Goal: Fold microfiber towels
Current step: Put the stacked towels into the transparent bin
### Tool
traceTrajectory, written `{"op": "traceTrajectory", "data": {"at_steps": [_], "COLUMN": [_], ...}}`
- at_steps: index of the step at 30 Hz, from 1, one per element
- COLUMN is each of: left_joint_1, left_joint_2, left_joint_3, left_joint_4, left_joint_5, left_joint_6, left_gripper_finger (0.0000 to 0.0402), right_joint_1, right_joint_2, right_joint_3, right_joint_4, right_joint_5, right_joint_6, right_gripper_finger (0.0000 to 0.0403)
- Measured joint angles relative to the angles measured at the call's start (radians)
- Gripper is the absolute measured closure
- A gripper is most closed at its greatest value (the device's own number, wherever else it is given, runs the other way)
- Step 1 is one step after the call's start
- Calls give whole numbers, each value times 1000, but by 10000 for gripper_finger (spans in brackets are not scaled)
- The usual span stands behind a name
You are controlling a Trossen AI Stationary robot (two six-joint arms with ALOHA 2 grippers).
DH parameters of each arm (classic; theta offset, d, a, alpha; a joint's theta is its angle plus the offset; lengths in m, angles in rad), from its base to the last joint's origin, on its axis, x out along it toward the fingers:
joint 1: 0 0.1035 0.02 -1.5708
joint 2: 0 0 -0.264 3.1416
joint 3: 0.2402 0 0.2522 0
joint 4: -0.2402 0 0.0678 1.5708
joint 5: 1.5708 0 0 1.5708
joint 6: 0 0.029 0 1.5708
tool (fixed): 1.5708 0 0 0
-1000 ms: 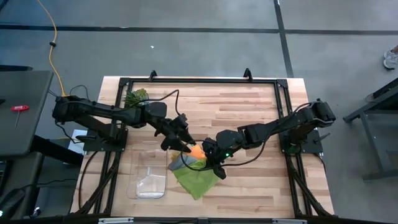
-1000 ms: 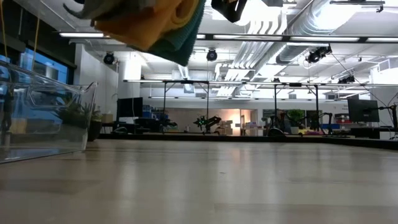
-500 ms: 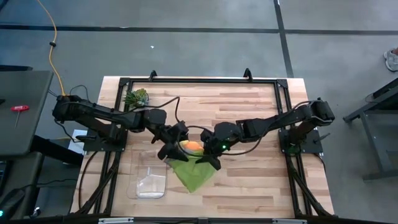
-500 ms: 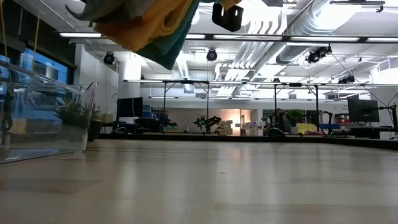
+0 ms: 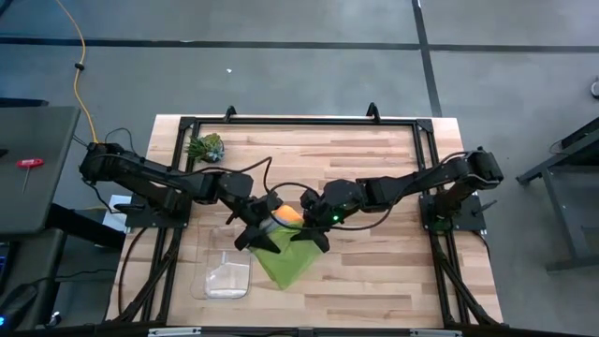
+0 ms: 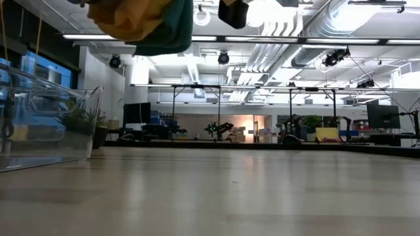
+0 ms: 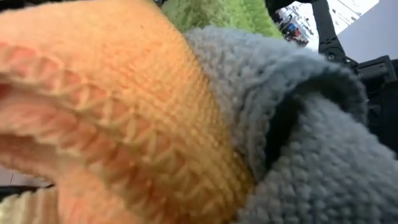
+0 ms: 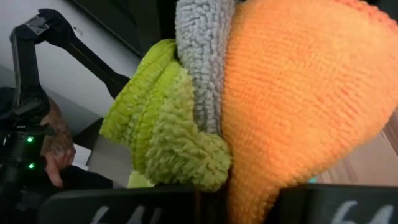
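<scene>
Bundle of towels (image 6: 141,23) — yellow over teal — hanging at upper left. Clear plastic bin (image 6: 46,121) at left, on wooden table (image 6: 249,196).

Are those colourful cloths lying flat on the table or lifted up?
Lifted. In the low view the bundled towels hang clear above the table, and from above both grippers meet at the bundle.

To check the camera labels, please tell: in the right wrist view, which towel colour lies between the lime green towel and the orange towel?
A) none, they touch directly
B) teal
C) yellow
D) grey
D: the grey towel runs as a band between the lime green towel and the orange towel.
</scene>
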Motion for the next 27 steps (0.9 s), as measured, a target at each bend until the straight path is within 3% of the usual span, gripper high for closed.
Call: {"op": "traceTrajectory", "data": {"at_steps": [5, 10, 13, 23, 27], "left_joint_1": [15, 16, 17, 27, 40], "left_joint_2": [0, 0, 0, 0, -13], "left_joint_3": [0, 0, 0, 0, 0], "left_joint_4": [-2, -28, -35, -41, -119], "left_joint_5": [21, 26, 25, 40, 43], "left_joint_6": [-2, 18, 31, 24, 42], "left_gripper_finger": [134, 274, 362, 364, 364], "right_joint_1": [0, 0, 0, -7, -36], "right_joint_2": [0, -1, -1, -4, -48], "right_joint_3": [0, 0, 0, 0, 0], "right_joint_4": [-6, -9, -13, -16, -68], "right_joint_5": [-8, -12, -12, -16, -38], "right_joint_6": [-3, -23, -30, 35, -4], "right_gripper_finger": [377, 377, 355, 231, 179]}}
